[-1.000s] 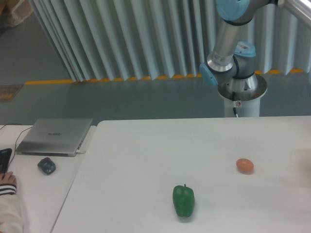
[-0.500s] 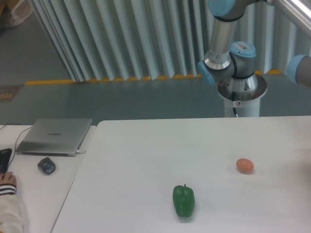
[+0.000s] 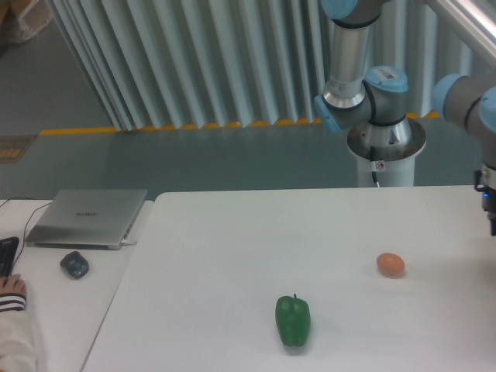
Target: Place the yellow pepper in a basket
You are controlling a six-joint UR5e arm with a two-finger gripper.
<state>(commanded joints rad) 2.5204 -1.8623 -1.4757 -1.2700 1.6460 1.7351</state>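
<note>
We are looking for the yellow pepper and not finding it: no yellow thing is showing anywhere on the counter [image 3: 232, 232], and no basket is showing either. We judge that both are lying beyond the right border of the view, but we cannot confirm that.

Our arm [image 3: 465, 101] is reaching in from the upper right, and its base, upper links and wrist [image 3: 488, 194] are showing, the wrist cut by the right edge above the counter. The jaws themselves are out of view, so we cannot tell whether they are open, closed, or gripping anything. That leaves the key relation unsettled: we cannot say which way the pepper is lying from the jaws, nor how its long axis is running.

What is showing lies left of the wrist: a small orange-red egg-shaped thing [image 3: 390, 264] near it, and a green bell pepper [image 3: 292, 319] further left and toward the front edge, stem pointing away from us. Neither is our target. A laptop [image 3: 87, 218] and a mouse [image 3: 74, 264] are sitting far left on a separate surface.
</note>
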